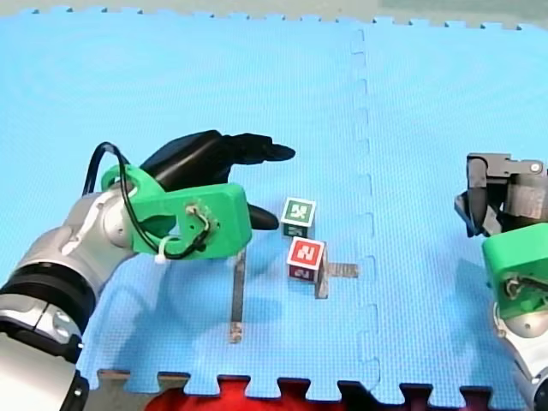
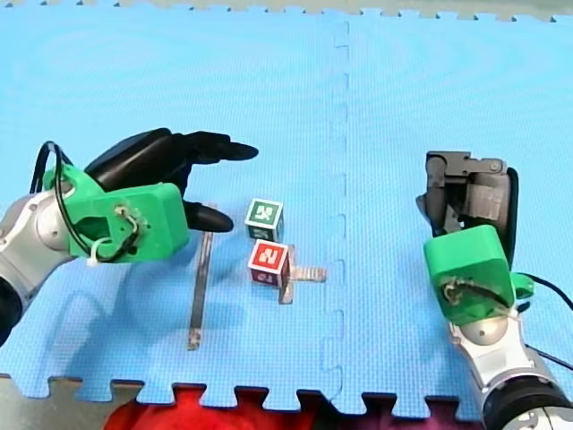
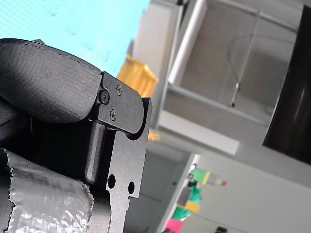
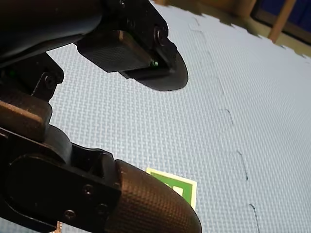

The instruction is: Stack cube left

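Note:
A green-faced cube [image 1: 298, 216] stands on the blue foam mat [image 1: 428, 103] near the middle. Just in front of it, corner to corner, stands a red-faced cube [image 1: 306, 259]. My left hand [image 1: 278, 188] hovers open just left of the green cube, its long fingers [image 1: 257, 150] stretched out behind the cube and the thumb [image 1: 261, 218] close beside it, nothing held. The second wrist view has the green cube [image 4: 176, 187] between that thumb and the fingers [image 4: 146, 58]. My right hand [image 1: 492, 193] is curled in at the mat's right side, far from both cubes.
A long grey tape strip [image 1: 237, 295] runs toward the mat's front edge left of the red cube. A short grey strip [image 1: 338, 272] lies at the red cube's right. A seam [image 1: 366, 171] splits the mat; red fabric [image 1: 214, 398] shows past the front edge.

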